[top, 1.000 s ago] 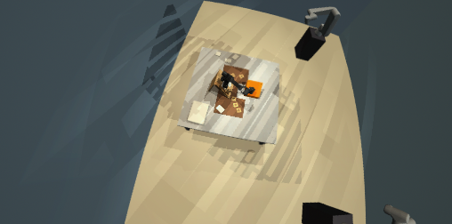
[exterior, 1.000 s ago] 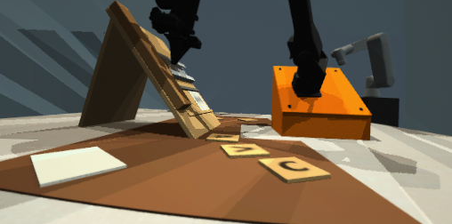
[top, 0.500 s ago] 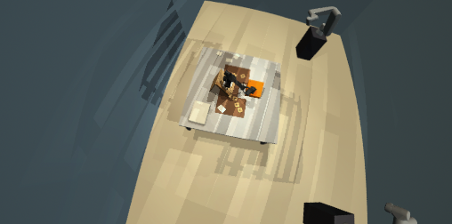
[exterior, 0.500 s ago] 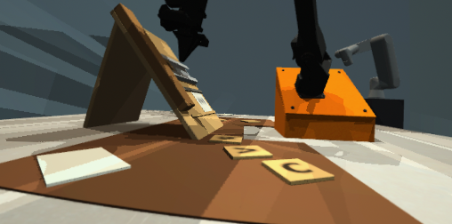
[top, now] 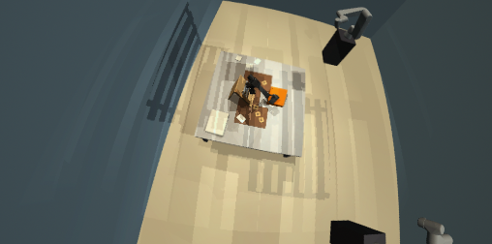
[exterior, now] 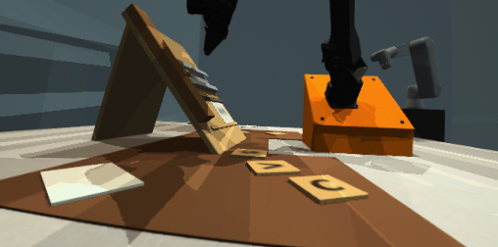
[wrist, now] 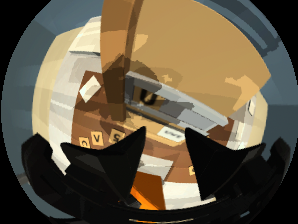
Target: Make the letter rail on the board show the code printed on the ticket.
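Observation:
The slanted wooden board (exterior: 147, 60) (wrist: 193, 36) (top: 238, 88) stands on the brown mat (exterior: 206, 202). Its grey letter rail (exterior: 200, 80) (wrist: 182, 110) runs across the face. In the wrist view a tan tile with a dark letter (wrist: 149, 99) shows inside the rail near its left end. A white printed ticket (exterior: 223, 112) sits low on the board. My gripper (exterior: 212, 47) (wrist: 165, 131) is open and empty. It hangs in the air clear of the board, above and in front of the rail. Loose tiles lie on the mat: a C tile (exterior: 327, 188), a V tile (exterior: 273, 167) and a third tile (exterior: 250, 153).
The arm's orange base (exterior: 358, 114) (top: 279, 95) stands right of the board. A white card (exterior: 88, 180) lies on the mat's left part. A cream pad (top: 216, 123) lies at the table's (top: 271, 137) front left. A further tile (exterior: 275, 133) lies near the orange base.

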